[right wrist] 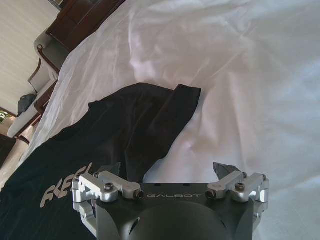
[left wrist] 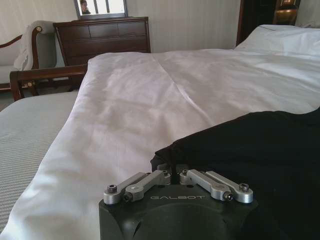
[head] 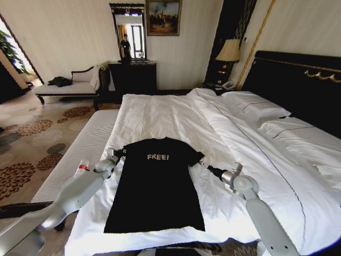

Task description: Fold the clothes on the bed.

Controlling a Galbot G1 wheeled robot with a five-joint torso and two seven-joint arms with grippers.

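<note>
Your T-shirt (head: 155, 186) lies flat and face up on the white duvet (head: 160, 117) at the near end of the bed (head: 298, 176), collar pointing away from you, with "FREE!" readable across the chest. Both sleeves are spread out to the sides.

Your left gripper (head: 118, 153) sits at the shirt's left sleeve. In the left wrist view, its linkage bars are drawn together over the black sleeve edge (left wrist: 172, 155), so it looks clenched on the fabric, though the fingertips themselves are hidden under the cloth.

Your right gripper (head: 201, 163) is at the right sleeve. In the right wrist view (right wrist: 170, 172) its jaws stand wide apart: one finger is over the black cloth, the other over bare duvet, and the sleeve (right wrist: 160, 115) lies rumpled just ahead of them. It is released, holding nothing.

Around you: a ribbed bench (head: 80, 154) runs along the bed's left side, close under your left arm. Pillows (head: 256, 104) and a dark headboard (head: 298, 80) are off to the right. Against the far wall are a dark dresser (head: 133, 77) with a mirror (head: 129, 32), a chaise (head: 69, 85), and a lamp (head: 229, 52). The duvet around the shirt is creased.
</note>
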